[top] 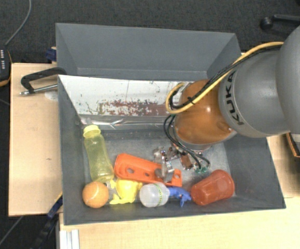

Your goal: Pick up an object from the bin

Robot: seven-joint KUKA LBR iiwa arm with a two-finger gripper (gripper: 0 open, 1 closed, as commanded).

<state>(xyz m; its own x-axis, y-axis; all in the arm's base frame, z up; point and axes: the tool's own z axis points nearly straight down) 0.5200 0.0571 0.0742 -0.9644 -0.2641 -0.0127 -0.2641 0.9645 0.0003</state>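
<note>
My gripper (165, 166) hangs low in the bin's front middle, its metal fingers reaching down onto the right end of a flat orange plastic tool (139, 169). Whether anything sits between the fingers is hidden. Just in front of it lie a small white rounded bottle (153, 195) and a blue toy piece (179, 195). A red rounded block (213, 187) rests to the right of the gripper, near the front wall.
Along the left side lies a clear yellow bottle (98, 153); an orange ball (95, 194) and a yellow toy (125, 191) sit at the front left. The arm with its orange cover and cables fills the bin's right half.
</note>
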